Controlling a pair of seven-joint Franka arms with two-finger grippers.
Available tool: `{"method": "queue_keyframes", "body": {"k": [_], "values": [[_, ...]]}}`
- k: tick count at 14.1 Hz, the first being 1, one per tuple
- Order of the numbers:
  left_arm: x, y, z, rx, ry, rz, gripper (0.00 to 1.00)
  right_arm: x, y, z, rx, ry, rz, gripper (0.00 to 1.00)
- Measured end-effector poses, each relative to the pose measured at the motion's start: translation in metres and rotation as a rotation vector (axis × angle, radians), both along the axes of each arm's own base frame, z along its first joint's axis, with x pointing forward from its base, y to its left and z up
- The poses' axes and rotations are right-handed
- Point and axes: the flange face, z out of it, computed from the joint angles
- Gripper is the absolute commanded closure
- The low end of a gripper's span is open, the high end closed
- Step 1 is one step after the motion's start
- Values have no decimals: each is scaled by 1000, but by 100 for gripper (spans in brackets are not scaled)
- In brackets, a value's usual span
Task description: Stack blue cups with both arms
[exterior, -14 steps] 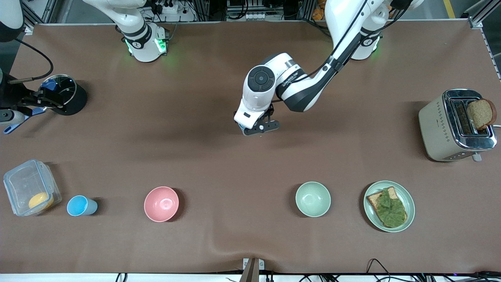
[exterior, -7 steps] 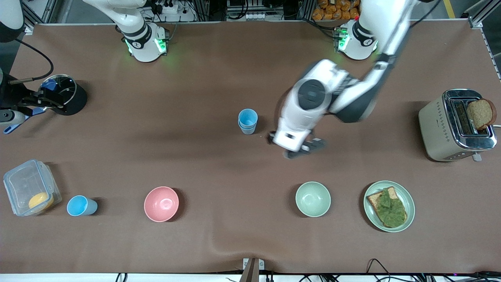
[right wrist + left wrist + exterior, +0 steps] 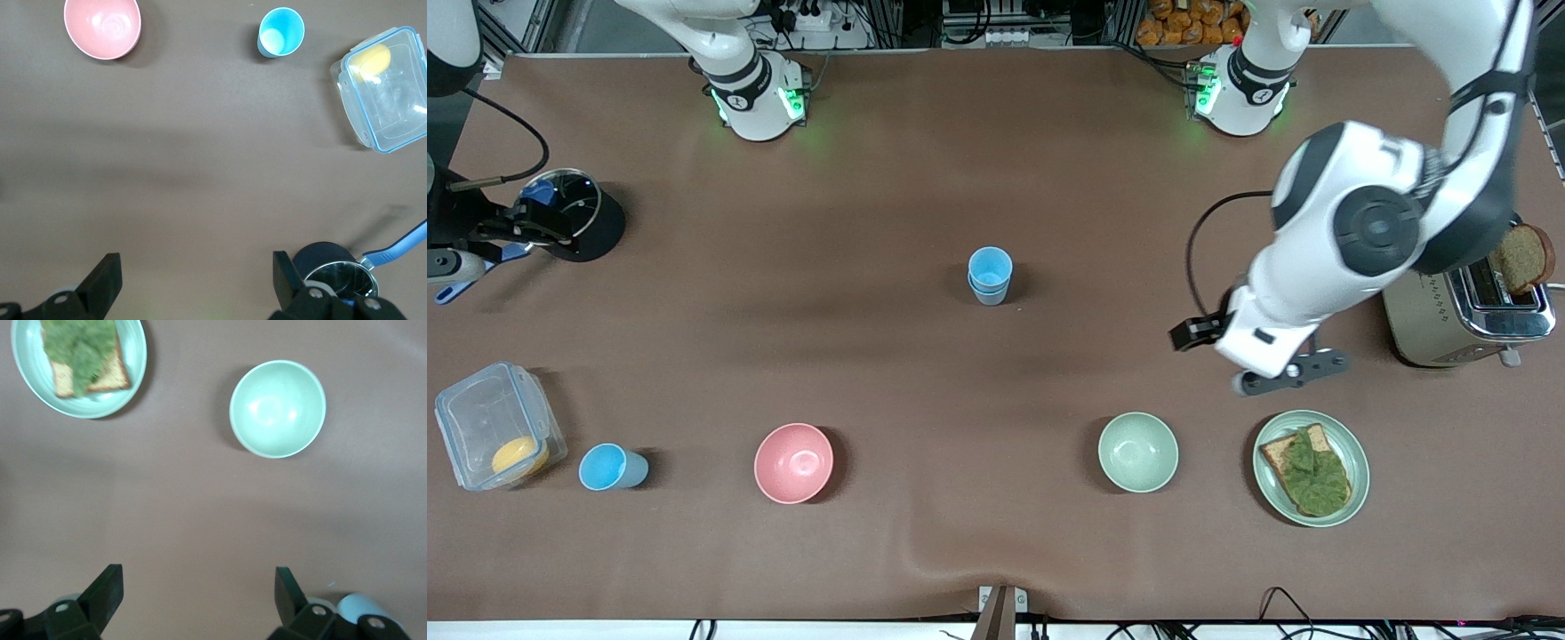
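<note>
Two blue cups point(image 3: 990, 274) stand nested in one stack at the table's middle, farther from the front camera than the bowls. A third blue cup point(image 3: 612, 468) stands alone between the clear box and the pink bowl. It also shows in the right wrist view point(image 3: 281, 31), with a whitish patch inside. My left gripper point(image 3: 1291, 373) is open and empty over the table, beside the sandwich plate; its fingertips point(image 3: 107, 583) stand wide apart. My right gripper point(image 3: 197, 270) is open and empty, high over the table by the black pot; that arm waits.
A pink bowl point(image 3: 793, 462) and a pale green bowl point(image 3: 1137, 452) stand near the front edge. Beside the green bowl is a plate point(image 3: 1356, 444) with a sandwich. A toaster point(image 3: 1432, 320) stands at the left arm's end. A black pot point(image 3: 596, 227) and a clear box point(image 3: 489, 427) stand at the right arm's end.
My left gripper let go of the cup on the stack and swung away toward the left arm's end, to over the table by the plate. The stack stands free.
</note>
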Motion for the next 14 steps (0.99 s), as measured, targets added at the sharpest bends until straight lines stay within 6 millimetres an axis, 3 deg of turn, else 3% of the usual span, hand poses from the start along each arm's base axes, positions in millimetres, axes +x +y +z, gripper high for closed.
{"method": "queue_keyframes", "body": {"k": [3, 6, 11, 14], "values": [[0, 51, 23, 56, 14, -45, 0, 0, 0, 0, 0, 0, 0, 0], [-7, 84, 44, 65, 9, -68, 0, 0, 0, 0, 0, 1, 0, 0], [-46, 167, 97, 29, -24, -42, 0, 0, 0, 0, 0, 3, 0, 0], [-65, 185, 120, 20, -39, -17, 0, -1, 0, -1, 1, 10, 0, 0]]}}
